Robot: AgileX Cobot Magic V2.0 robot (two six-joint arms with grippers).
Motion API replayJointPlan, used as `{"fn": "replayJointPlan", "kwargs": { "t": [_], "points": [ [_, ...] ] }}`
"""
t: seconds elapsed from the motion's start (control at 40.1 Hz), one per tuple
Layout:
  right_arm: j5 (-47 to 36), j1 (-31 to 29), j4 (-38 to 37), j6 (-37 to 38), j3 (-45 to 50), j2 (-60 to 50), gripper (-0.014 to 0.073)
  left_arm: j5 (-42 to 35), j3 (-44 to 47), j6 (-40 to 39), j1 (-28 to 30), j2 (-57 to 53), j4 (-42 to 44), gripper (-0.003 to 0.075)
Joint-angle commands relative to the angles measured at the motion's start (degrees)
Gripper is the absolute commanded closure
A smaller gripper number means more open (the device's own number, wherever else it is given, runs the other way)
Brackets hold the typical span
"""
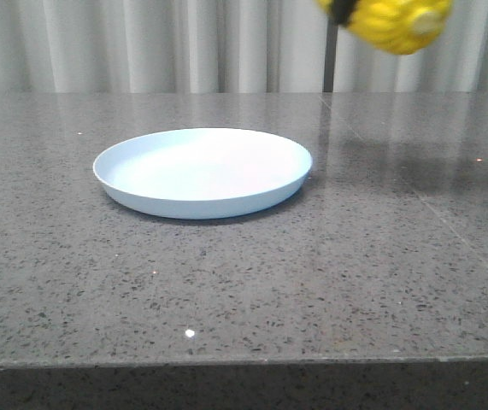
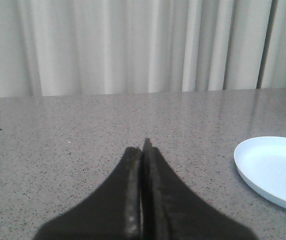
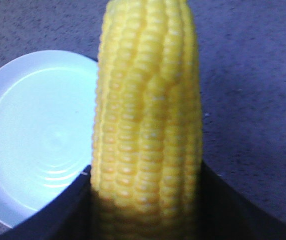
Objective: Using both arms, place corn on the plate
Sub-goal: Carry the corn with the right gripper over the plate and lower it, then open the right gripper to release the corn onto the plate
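Note:
The yellow corn [image 1: 395, 22] hangs high above the table at the upper right of the front view, its pale stub end facing the camera. My right gripper [image 3: 145, 200] is shut on the corn [image 3: 148, 115], with a dark finger on each side of the cob; a black bit of it shows at the corn's left end [image 1: 341, 8]. The pale blue plate [image 1: 202, 171] lies empty on the table, to the left of and below the corn; it also shows in the right wrist view [image 3: 37, 135]. My left gripper [image 2: 144, 150] is shut and empty, high over the table, left of the plate [image 2: 273, 170].
The grey speckled stone table [image 1: 244, 290] has its front edge near the camera. A seam runs across it on the right [image 1: 457, 231]. White curtains [image 1: 141, 43] hang behind the table.

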Motion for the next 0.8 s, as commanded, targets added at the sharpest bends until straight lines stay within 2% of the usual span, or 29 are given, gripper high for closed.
{"fn": "replayJointPlan", "kwargs": {
  "t": [0.0, 0.15, 0.374, 0.499, 0.649, 0.774],
  "points": [
    [-2.0, 5.39, -4.28, 5.71, -3.53, 1.16, 0.0398, -5.04, -1.4, -0.54, 0.09, 0.72, 0.3, 0.0741],
    [-3.0, 10.97, -4.74, 11.08, -6.07, 6.46, 0.0398, -5.04, -1.4, -0.54, 0.09, 0.72, 0.3, 0.0741],
    [-4.93, 12.15, -4.74, 15.05, -6.2, 11.07, 0.0375, -5.04, -1.4, -0.54, 0.09, 0.72, 0.3, 0.0741],
    [-4.66, 12.16, -4.22, 15.05, -6.2, 11.88, 0.0278, -5.04, -1.4, -0.54, 0.09, 0.72, 0.3, 0.0741],
    [-4.05, 12.16, -3.0, 15.05, -6.2, 12.32, 0.009, -5.04, -1.4, -0.54, 0.09, 0.72, 0.3, 0.0741],
    [-3.93, 12.16, -2.25, 15.05, -6.2, 12.27, 0.0012, -5.04, -1.4, -0.54, 0.09, 0.72, 0.3, 0.0741]
  ]
}}
